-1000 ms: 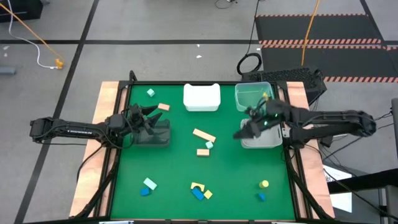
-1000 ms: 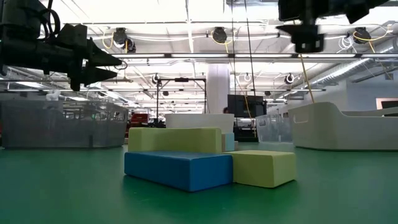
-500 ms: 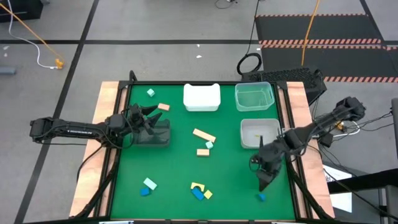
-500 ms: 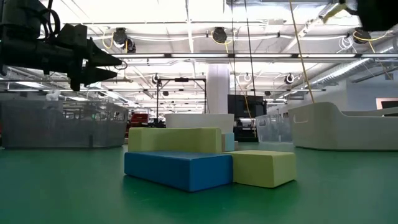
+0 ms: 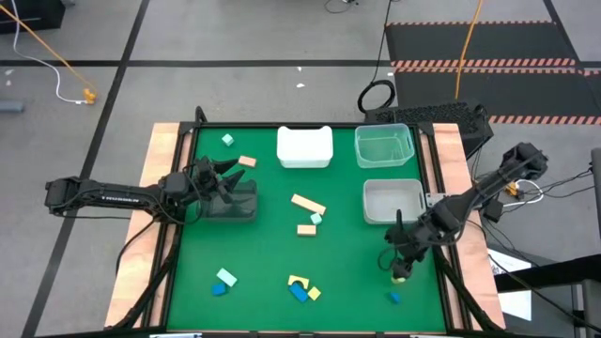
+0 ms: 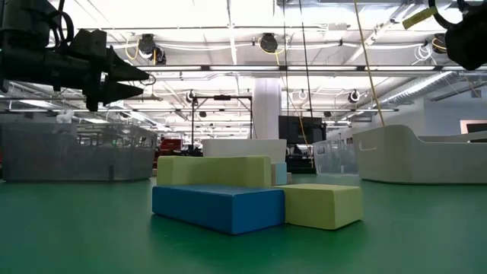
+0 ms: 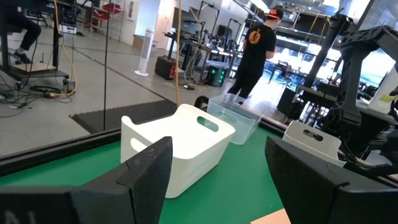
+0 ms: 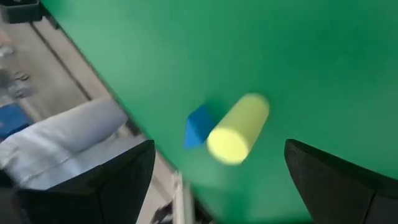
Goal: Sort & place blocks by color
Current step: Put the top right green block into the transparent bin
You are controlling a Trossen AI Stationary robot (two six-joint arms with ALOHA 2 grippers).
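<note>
right gripper point(image 5: 399, 268), fingers spread wide and empty, hangs over the yellow cylinder point(image 8: 238, 127) at the surface's 4 o'clock, lined up to straddle it. left gripper point(image 5: 223, 178) waits open at 9 o'clock.

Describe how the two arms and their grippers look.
Both arms are dark, slim, jointed tubes. The left arm bears pale lettering along its side; the right arm has thin cables by its far joint. The left gripper and right gripper each end in two black, tapering, wedge-like fingers.
</note>
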